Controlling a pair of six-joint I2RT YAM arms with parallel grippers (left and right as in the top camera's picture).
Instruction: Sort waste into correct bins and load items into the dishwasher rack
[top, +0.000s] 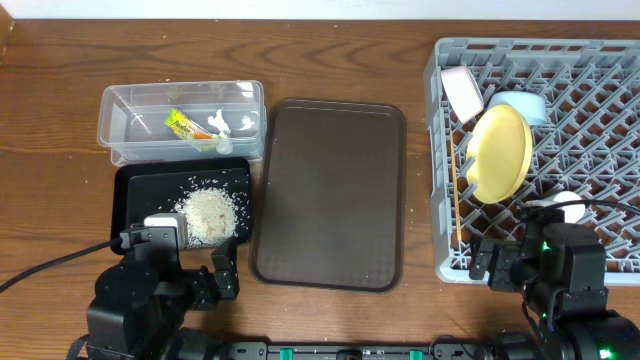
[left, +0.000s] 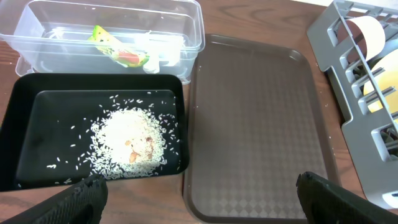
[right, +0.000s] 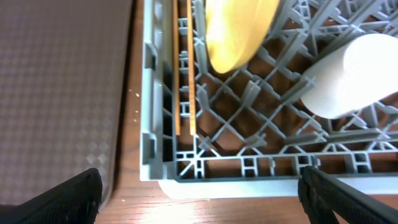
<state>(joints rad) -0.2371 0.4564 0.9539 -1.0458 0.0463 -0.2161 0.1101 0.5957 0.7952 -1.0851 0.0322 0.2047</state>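
Note:
The clear bin (top: 118, 105) holds the green-and-yellow wrapper (top: 182, 123) and white tissue bits (top: 222, 125). The black bin (top: 135, 195) in front of it holds a heap of rice (top: 207, 213). The grey rack (top: 600, 75) at the right holds the yellow plate (top: 500, 152) on edge, the white bowl (top: 462, 90), the light blue bowl (top: 522, 106), the pale cup (top: 565, 206) and the chopsticks (top: 456, 205) along its left side. My left gripper (left: 202, 202) is open and empty near the black bin's front right corner. My right gripper (right: 199, 202) is open and empty over the rack's front left corner.
A flat dark brown tray (top: 330, 195) lies between the bins and the rack, with nothing on it. In the right wrist view the chopsticks (right: 186, 81) lie beside the plate (right: 239, 28) and the cup (right: 348, 78). A cable runs off to the left of the left arm.

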